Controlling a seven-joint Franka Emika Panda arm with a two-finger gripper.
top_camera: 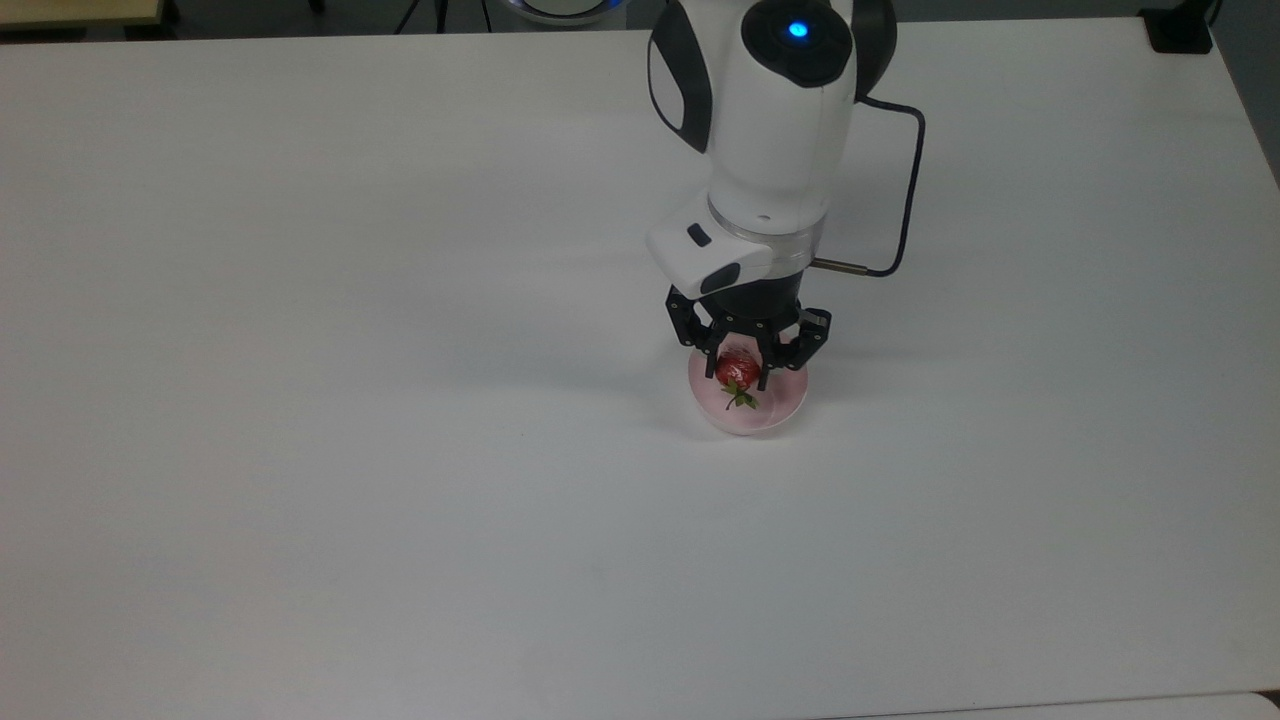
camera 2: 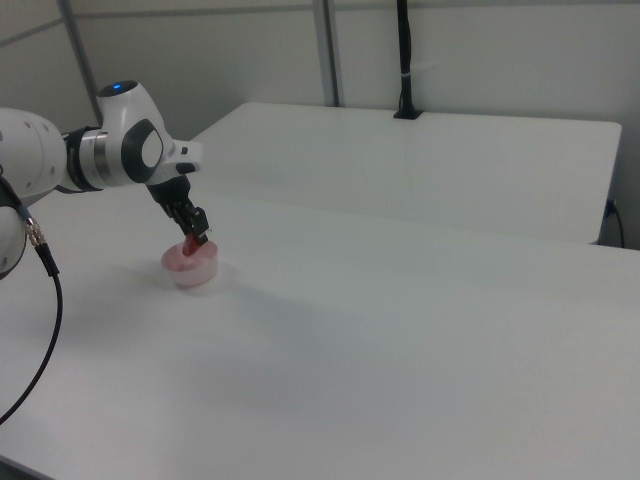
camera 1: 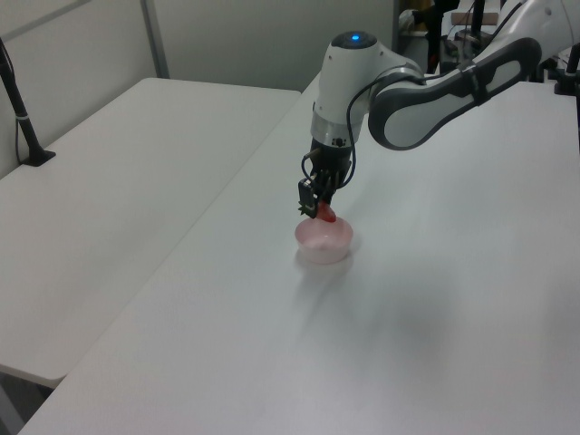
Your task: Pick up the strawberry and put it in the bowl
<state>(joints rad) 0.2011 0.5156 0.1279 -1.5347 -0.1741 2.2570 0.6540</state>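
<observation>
There is one strawberry (top_camera: 738, 371), red with a green leafy cap, a little right of the centre of the top view. There is one bowl (top_camera: 770, 417), pale pink, at the same place in the frame. There is one robot arm (top_camera: 770, 120), in the upper middle of the top view, and it has one gripper (top_camera: 741, 374). The white tables are two: one table (top_camera: 300, 400) under the bowl and a second table (camera 1: 109, 190) at the left view's left side.
</observation>
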